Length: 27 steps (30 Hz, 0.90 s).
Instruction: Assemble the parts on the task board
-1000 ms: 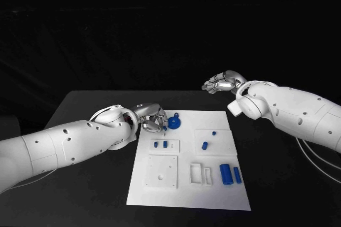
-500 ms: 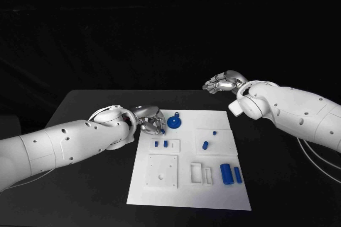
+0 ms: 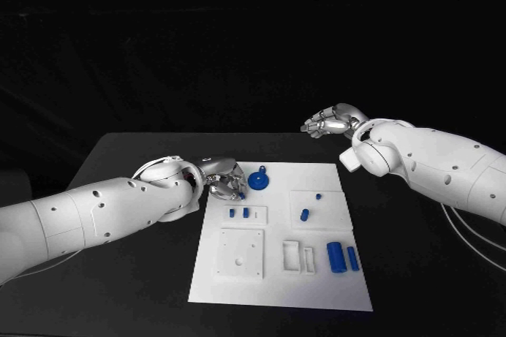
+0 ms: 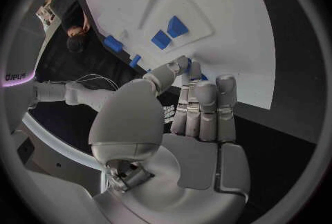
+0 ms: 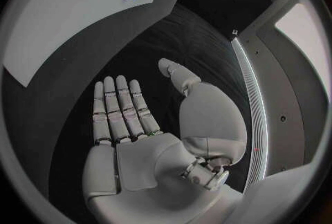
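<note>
Two hands are seen at the far side of the black table (image 3: 137, 293), and the flat white rectangular task board (image 3: 316, 293) lies in the middle of it. The left hand (image 3: 224, 185) is held at the far left corner of the board, with its fingers close together and bent in to meet the thumb in the left wrist view; whether something small is pinched at the fingertips (image 4: 207, 88) cannot be told. The round blue gear-like part (image 3: 258, 180) lies on the board just beside this hand, toward the robot's right. The two small blue blocks (image 3: 238, 213) stand in a raised white plate a little nearer to the robot. The two long blue cylinders (image 3: 343, 258) lie near the board's right edge, their long axes pointing away from the robot. The right hand (image 3: 329, 122) is raised beyond the far right corner, well apart from every part, open flat and holding nothing. The left hand is judged much the nearer for the next move. Compared with one second ago, the left hand has drawn back slightly from the gear; the right hand has not moved.
</note>
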{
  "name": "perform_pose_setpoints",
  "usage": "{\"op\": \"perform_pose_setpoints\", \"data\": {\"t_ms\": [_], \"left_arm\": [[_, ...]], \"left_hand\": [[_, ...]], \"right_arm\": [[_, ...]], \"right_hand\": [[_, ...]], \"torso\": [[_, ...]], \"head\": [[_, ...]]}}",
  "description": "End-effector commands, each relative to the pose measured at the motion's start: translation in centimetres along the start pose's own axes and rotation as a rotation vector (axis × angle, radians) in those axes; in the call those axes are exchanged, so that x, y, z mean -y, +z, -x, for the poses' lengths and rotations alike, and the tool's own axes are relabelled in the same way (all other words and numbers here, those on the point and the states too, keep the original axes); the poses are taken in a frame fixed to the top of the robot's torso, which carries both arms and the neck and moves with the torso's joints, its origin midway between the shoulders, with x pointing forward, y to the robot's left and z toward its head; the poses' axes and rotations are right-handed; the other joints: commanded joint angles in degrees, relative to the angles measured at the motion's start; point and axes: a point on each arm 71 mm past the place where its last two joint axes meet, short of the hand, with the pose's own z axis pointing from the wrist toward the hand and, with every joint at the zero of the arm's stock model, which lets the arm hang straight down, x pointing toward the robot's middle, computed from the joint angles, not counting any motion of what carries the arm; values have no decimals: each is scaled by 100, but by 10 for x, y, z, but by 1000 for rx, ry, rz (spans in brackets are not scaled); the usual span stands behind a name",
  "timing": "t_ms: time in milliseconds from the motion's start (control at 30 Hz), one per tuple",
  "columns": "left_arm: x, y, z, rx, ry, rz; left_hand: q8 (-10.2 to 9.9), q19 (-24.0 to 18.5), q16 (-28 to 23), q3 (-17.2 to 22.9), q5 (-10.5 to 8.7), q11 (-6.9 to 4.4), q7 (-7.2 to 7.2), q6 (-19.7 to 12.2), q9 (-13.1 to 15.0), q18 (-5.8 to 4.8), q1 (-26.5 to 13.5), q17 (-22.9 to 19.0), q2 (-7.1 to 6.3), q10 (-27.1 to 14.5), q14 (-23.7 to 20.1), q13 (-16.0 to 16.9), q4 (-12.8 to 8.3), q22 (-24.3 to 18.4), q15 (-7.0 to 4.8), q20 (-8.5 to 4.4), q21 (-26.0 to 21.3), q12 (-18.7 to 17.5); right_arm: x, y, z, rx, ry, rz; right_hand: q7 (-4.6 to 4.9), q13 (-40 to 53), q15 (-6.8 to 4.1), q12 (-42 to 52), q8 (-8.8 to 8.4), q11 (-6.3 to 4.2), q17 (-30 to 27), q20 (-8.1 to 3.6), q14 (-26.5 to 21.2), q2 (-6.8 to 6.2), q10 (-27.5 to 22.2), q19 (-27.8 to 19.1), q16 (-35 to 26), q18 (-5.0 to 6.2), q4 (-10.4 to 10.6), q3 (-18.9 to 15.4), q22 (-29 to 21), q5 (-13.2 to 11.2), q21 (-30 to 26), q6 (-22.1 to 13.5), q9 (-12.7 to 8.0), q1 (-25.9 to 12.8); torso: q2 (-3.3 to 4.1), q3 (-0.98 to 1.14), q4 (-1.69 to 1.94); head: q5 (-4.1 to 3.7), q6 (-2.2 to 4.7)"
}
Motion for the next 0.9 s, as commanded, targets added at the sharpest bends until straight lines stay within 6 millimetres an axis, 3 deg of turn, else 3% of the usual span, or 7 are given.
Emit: {"op": "perform_pose_setpoints", "data": {"t_ms": [33,600,900], "left_arm": [[2,2,-2,-26,21,-6],[7,6,-8,-47,46,-16],[10,5,-12,-36,165,-42]], "left_hand": [[14,19,10,32,22,-7,34,56,4,342,-20,-8,57,47,6,7,0,72,-28,-172,28,-12],[11,10,1,36,16,-12,36,53,1,339,-22,-15,63,66,-3,12,-11,71,-33,-173,24,-15],[12,2,-5,42,20,-28,34,59,0,333,-19,-24,51,118,-5,25,-26,72,-47,-178,25,-4]], "right_arm": [[-1,0,0,-10,-3,10],[0,-1,0,-10,-3,10],[0,-1,0,-11,-2,10]], "right_hand": [[234,-9,7,0,35,10,-8,-10,-40,54,-2,-27,34,-92,-9,-29,8,36,-37,-46,-7,-4],[234,-9,7,1,38,10,-12,-10,-42,53,-2,-26,38,-92,-14,-33,13,39,-42,-46,-9,-5],[234,-9,7,1,38,10,-15,-10,-44,52,-2,-25,40,-91,-15,-35,15,41,-46,-47,-10,-6]], "torso": [[3,6,1],[3,2,2],[1,-2,7]], "head": [[-6,-4],[-12,-19],[-21,-25]]}}
